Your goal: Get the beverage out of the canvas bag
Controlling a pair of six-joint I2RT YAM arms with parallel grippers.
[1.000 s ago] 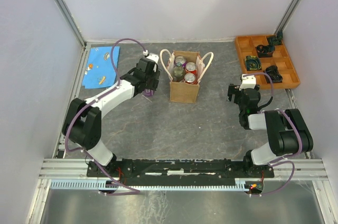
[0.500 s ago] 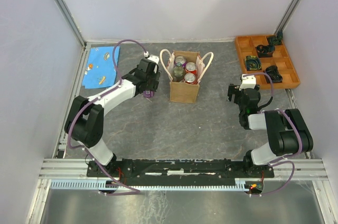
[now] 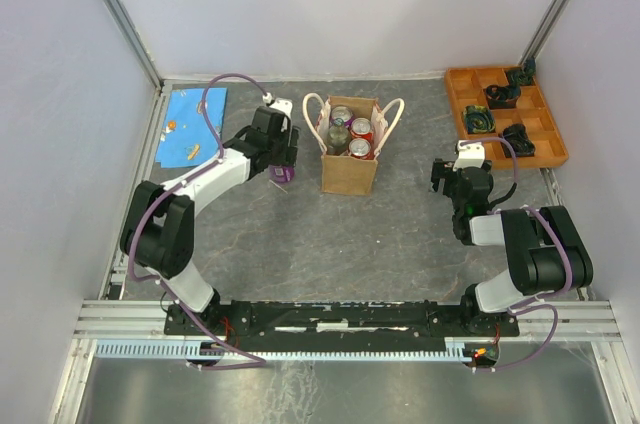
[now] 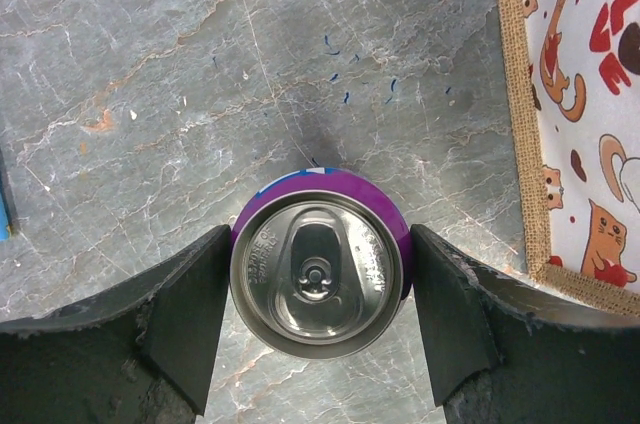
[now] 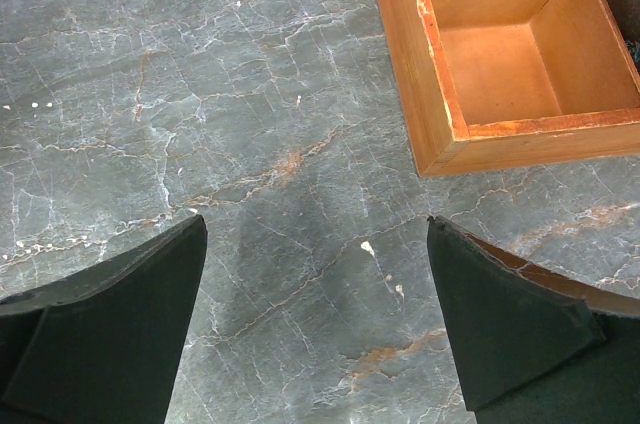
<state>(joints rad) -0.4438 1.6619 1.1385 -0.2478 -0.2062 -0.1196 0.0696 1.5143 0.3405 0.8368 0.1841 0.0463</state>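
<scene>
Left gripper [image 4: 320, 244]: clamped on purple aluminium drink can [image 4: 318, 274].
Can spot: just left of boxy tan canvas bag [image 3: 349, 172], outside it.
Right gripper [image 5: 315, 234]: fingers apart, near orange wooden tray [image 5: 420, 94].

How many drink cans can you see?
4: three cans inside the canvas bag, one purple can outside it, between the fingers of the left pincer. Others may be hidden.
</scene>
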